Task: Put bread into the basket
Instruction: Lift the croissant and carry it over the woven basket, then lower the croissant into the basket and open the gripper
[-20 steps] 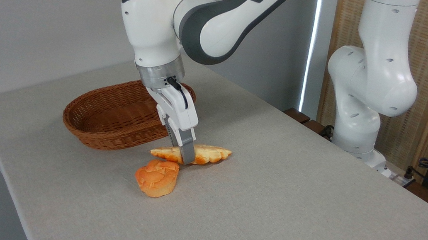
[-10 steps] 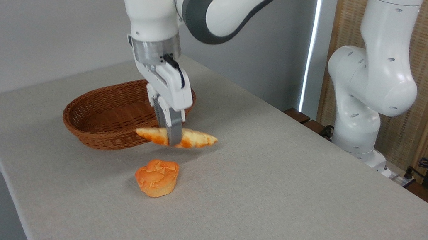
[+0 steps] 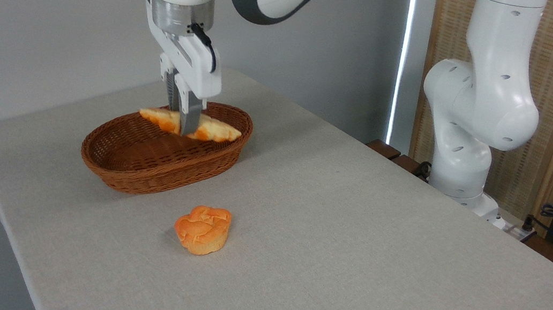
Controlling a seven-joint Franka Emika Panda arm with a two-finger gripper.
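The bread (image 3: 215,129) hangs level in the air over the basket (image 3: 144,171), above its middle, and I see my gripper (image 3: 186,129) pinched tight on the loaf's middle, fingers pointing straight down. The basket sits on the grey table (image 3: 351,241) near the back left corner. A knotted orange bun (image 3: 203,229) (well apart from the basket's near rim) lies on the cloth in front. The arm's white base (image 3: 470,123) stands off to the right.

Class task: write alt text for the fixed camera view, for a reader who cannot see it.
A white robot arm's tool holds a long golden loaf level above an oval wicker basket on a grey table. An orange knotted bun sits on the table in front.
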